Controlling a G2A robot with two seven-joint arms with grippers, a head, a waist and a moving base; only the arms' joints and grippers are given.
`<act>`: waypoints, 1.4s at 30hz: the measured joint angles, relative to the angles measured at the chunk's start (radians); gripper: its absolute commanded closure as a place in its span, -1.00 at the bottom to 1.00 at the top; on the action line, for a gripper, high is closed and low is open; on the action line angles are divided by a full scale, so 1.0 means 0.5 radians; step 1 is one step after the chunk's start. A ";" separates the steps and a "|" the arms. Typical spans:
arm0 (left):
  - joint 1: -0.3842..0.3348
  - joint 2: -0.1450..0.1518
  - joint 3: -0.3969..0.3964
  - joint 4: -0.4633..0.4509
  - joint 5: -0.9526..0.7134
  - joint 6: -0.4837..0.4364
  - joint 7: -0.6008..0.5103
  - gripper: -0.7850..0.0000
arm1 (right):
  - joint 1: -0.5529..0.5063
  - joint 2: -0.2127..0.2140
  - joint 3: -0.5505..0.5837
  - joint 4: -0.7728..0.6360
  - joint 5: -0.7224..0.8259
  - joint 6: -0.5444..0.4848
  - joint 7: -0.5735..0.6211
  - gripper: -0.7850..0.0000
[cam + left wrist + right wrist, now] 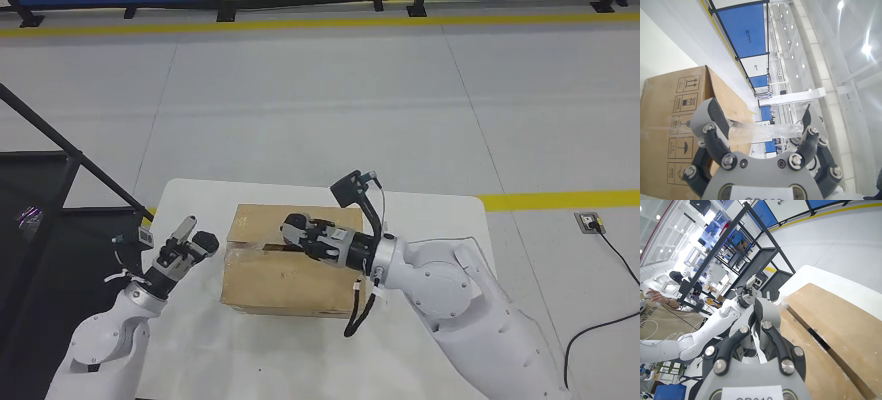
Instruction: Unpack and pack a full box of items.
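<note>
Cardboard box (pixel 280 275), big and brown, sits in the middle of the white table (pixel 440 215). Its two top flaps (pixel 838 313) are folded down flat. A thin dark gap (pixel 819 340) runs between them. Some shiny bits of clear sticky film (pixel 783 303) cling to the top near one end.

The right gripper (pixel 292 232) is just above the top of the box, close to the gap. Its two fingers (pixel 758 311) are pressed tight together. I cannot see anything between them.

The left gripper (pixel 190 238) is beside the box, just off its left end, and it does not touch the box. Its fingers are spread wide apart. A crinkly strip of clear tape (pixel 762 130) runs beyond them, up from the end of the box toward the right gripper. The side of the box next to this gripper has small black picture signs (pixel 685 102) printed in a row.
</note>
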 measured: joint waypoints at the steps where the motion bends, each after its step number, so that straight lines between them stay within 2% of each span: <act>1: -0.007 0.002 -0.002 0.009 -0.013 0.011 -0.034 -1.00 | 0.009 -0.001 0.000 -0.004 -0.005 -0.004 0.005 1.00; 13: -0.018 0.018 0.021 0.044 -0.082 -0.061 -0.329 -1.00 | 0.150 -0.036 -0.090 0.027 -0.013 0.005 0.047 1.00; 25: -0.065 0.014 0.118 0.099 0.035 -0.036 -0.252 -1.00 | 0.242 -0.063 -0.184 -0.004 -0.170 -0.105 0.053 1.00; 34: -0.044 0.018 0.060 0.089 -0.107 -0.028 -0.211 -1.00 | 0.261 -0.076 -0.213 -0.011 -0.332 -0.124 0.006 1.00; 38: -0.096 0.024 0.013 0.112 -0.226 0.050 -0.223 -1.00 | 0.256 -0.077 -0.189 0.004 -0.344 -0.134 -0.009 1.00; 42: -0.176 0.027 0.032 0.150 -0.244 0.105 -0.282 -1.00 | 0.241 -0.076 -0.169 0.007 -0.344 -0.162 -0.018 1.00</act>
